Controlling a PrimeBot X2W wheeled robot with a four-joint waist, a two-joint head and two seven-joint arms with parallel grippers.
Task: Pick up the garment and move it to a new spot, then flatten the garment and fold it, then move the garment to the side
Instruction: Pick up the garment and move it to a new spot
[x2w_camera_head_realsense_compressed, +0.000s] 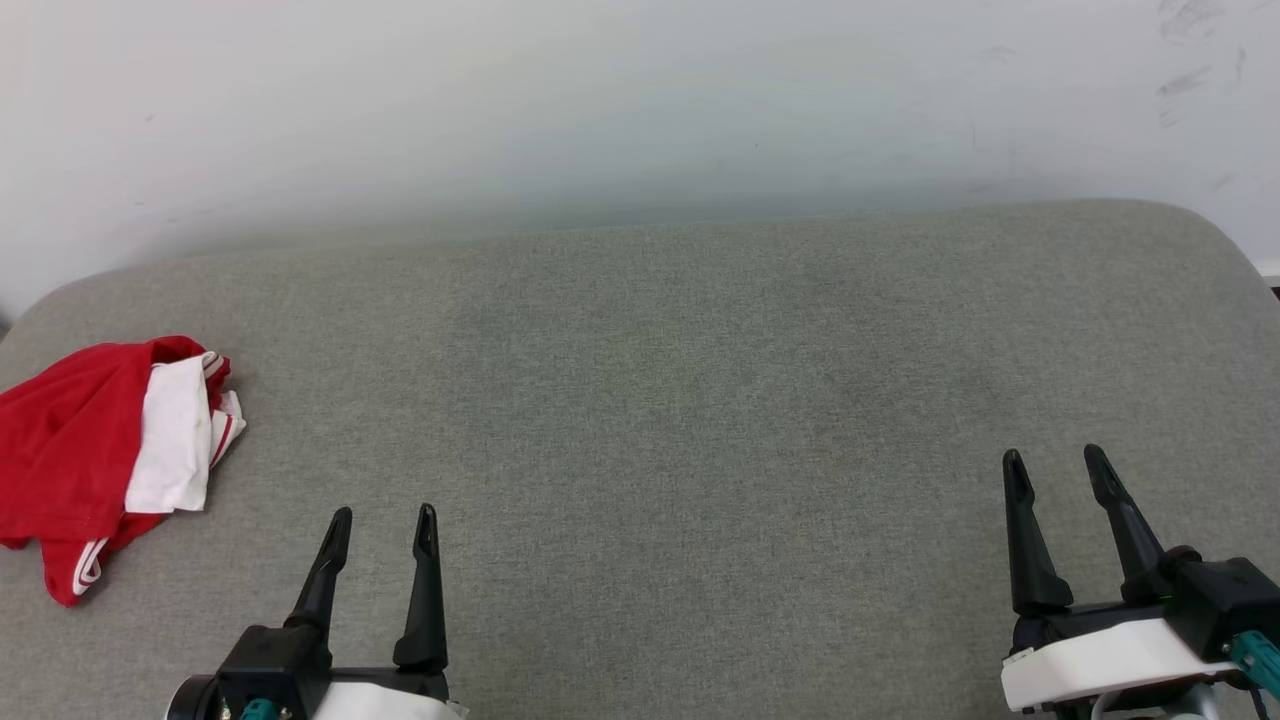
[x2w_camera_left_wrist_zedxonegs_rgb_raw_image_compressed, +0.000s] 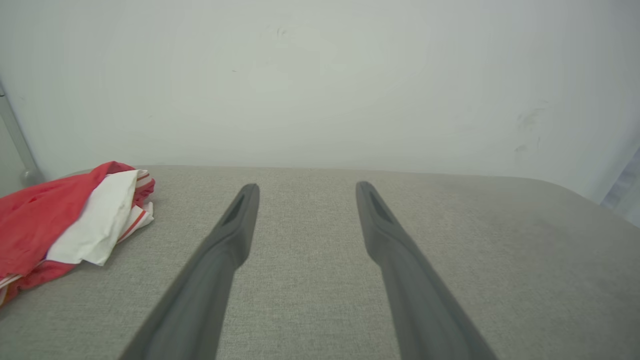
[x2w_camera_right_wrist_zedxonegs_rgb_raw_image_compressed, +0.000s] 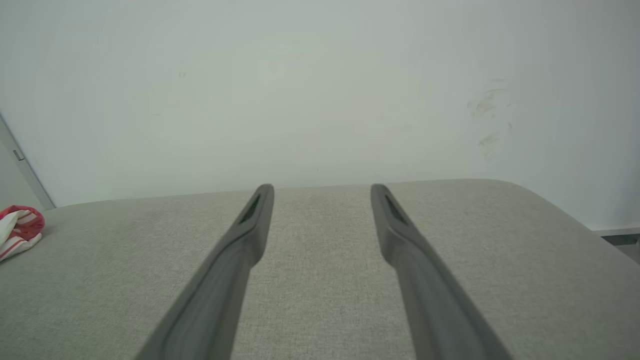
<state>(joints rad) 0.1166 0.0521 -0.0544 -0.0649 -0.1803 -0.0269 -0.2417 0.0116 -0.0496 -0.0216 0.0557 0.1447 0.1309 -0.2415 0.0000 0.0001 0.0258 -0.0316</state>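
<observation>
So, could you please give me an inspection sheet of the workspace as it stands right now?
Surface: grey fabric pad with rounded far corners.
Job's things: garment, red with white sleeve and striped trim, crumpled in a heap at the pad's left edge; not yet flattened or folded, and apart from both grippers.
Clutter: nothing seen.
Grippers: left gripper open, holding nothing, to the right of the garment; right gripper open, holding nothing, at the lower right.
Cables: teal plug at the right wrist; another at the left wrist.
Surroundings: pale wall behind the pad, with scuff marks at the upper right.
</observation>
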